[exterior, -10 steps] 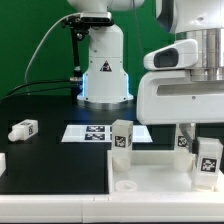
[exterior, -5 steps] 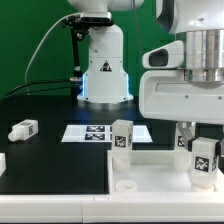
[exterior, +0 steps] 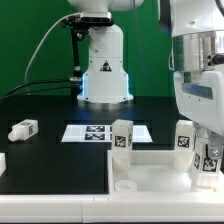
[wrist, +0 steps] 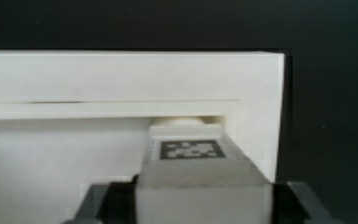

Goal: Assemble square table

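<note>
At the exterior view's right, above the square table slab (exterior: 150, 168): held leg (exterior: 211, 158), upright, jaws clamped on its sides, seemingly lined up with a corner socket for fitting. Near leg (exterior: 122, 138) and far leg (exterior: 184, 137) stand at the slab's rim. Spare leg (exterior: 22, 128) lies on the desk (exterior: 50, 165), within reach for later.

Black table (exterior: 50, 158); marker board (exterior: 100, 132), loose leg (exterior: 23, 128), slab (exterior: 150, 170)

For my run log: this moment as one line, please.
jaws: shut on held leg | held leg: upright at slab corner | seating: cannot tell | loose leg: lying aside
</note>
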